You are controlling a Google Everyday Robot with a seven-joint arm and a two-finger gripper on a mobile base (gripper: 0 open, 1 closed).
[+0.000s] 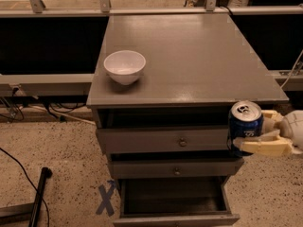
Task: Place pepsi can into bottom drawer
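Note:
The pepsi can (pixel 245 123) is blue with a silver top and is held upright at the right front corner of the grey cabinet, level with the top drawer's front. My gripper (pixel 255 132) comes in from the right edge and its cream fingers (pixel 262 147) are shut on the can. The bottom drawer (pixel 175 198) stands pulled open below, its dark interior showing. The can is above and to the right of the drawer's opening.
A white bowl (pixel 124 66) sits on the cabinet top (pixel 199 56) at the left front. Two shallower drawers with small knobs (pixel 182 142) are slightly pulled out above the bottom one. A blue X mark (pixel 106 200) and a dark pole (pixel 38 193) lie on the speckled floor at left.

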